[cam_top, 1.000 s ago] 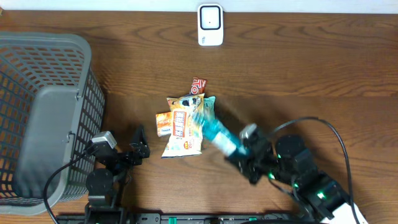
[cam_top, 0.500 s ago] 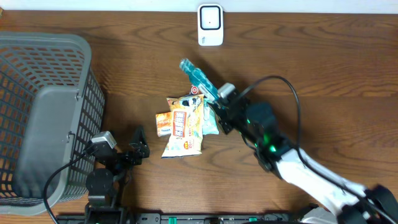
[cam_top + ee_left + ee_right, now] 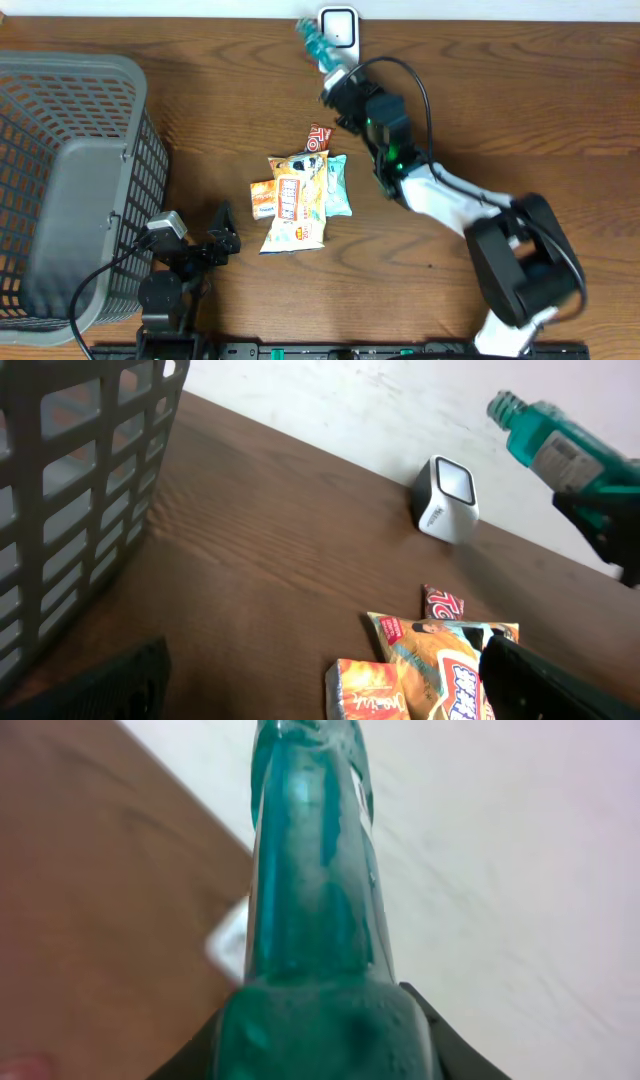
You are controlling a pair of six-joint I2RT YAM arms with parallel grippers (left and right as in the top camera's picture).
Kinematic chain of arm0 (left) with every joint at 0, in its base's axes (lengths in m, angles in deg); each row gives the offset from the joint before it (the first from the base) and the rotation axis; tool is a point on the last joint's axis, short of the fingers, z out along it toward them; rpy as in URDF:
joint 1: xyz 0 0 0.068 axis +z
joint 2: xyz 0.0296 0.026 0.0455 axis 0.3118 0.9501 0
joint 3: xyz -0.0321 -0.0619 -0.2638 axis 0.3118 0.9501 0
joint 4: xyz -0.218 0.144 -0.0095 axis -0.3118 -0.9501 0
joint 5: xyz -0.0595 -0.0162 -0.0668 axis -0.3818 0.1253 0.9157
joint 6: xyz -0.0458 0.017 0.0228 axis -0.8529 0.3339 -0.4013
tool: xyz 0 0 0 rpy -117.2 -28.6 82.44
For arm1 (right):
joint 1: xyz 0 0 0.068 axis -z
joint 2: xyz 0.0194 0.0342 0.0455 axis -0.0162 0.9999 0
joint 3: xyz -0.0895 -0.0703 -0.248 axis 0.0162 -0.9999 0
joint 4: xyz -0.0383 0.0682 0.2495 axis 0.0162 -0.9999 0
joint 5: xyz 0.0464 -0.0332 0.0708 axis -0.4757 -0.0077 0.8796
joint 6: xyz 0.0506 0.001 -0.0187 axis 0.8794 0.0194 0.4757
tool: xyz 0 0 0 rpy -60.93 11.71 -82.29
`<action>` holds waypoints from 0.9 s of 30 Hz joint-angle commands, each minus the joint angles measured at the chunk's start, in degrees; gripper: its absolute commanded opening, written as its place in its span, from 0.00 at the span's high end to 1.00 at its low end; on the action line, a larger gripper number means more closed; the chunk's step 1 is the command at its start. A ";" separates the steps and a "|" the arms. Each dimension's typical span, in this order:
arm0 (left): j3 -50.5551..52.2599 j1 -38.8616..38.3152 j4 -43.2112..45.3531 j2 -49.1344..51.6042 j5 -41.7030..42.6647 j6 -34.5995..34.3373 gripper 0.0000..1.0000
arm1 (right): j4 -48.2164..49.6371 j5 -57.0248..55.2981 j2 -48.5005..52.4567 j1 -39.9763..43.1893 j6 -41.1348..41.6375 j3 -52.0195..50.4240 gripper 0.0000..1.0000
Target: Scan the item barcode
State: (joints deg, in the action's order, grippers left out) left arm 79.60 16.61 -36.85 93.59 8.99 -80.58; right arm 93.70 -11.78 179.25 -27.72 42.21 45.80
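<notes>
The right hand (image 3: 334, 78), clenched on the bottle (image 3: 314, 38), holds it by the scanner (image 3: 345, 22); the left hand (image 3: 225, 230) hangs open above the worktop. Turning the label squarely toward the scanner window and holding it steady should do best.

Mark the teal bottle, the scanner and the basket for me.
teal bottle (image 3: 532, 430), left wrist view, on its body below the neck.
scanner (image 3: 342, 38), overhead view, on its white face.
basket (image 3: 70, 63), overhead view, on its far rim.
</notes>
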 commanded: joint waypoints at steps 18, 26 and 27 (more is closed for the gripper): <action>1.01 0.26 -1.84 0.00 0.52 -0.50 0.02 | 5.33 -22.08 28.20 2.73 -16.28 32.44 0.99; 1.01 0.26 -1.84 0.00 0.52 -0.52 0.02 | 5.51 -38.07 26.84 3.98 -15.56 33.66 0.99; 1.01 0.26 -1.84 0.00 0.52 -0.52 0.02 | 5.51 -41.29 26.29 4.76 -15.72 33.66 0.99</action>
State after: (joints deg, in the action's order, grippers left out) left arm 79.60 16.63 -36.85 93.59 8.99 -80.58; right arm 97.79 -39.85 208.30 -25.05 26.76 76.58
